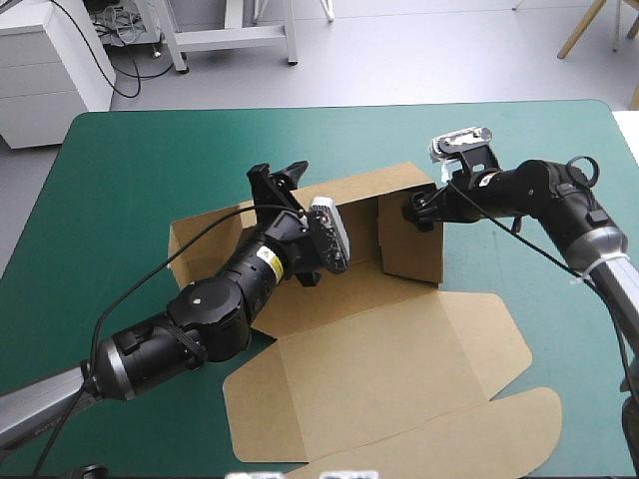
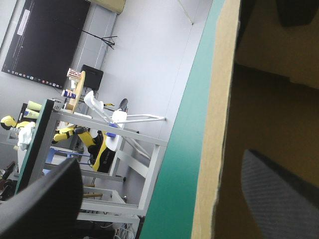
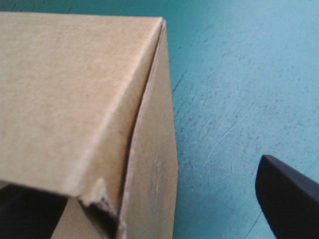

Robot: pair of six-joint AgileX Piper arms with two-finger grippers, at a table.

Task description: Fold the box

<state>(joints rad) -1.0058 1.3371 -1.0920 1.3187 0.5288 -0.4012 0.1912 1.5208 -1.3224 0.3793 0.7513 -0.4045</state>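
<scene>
**A:** The left tool (image 1: 280, 176), how does it stand?

**B:** Wide open, holding nothing. Its black fingers (image 2: 279, 199) straddle the brown box (image 1: 399, 369) at the top edge of the far wall (image 2: 219, 114). One finger is inside the box and the other outside, over the teal-green surface (image 1: 120, 170).

**A:** And the right tool (image 1: 421, 212)?

**B:** Also spread apart, gripping nothing. It sits at the top of the raised right wall (image 1: 411, 249), near the far end. In its wrist view one finger is out over the cover beside a corner of the board. A dark shape under the board's edge seems to be the other finger, though I cannot tell for sure.

**A:** Where is the box?

**B:** In the middle of the surface, partly formed. The far and right walls stand upright, and the lid (image 1: 379, 379) lies flat toward the near edge.
</scene>
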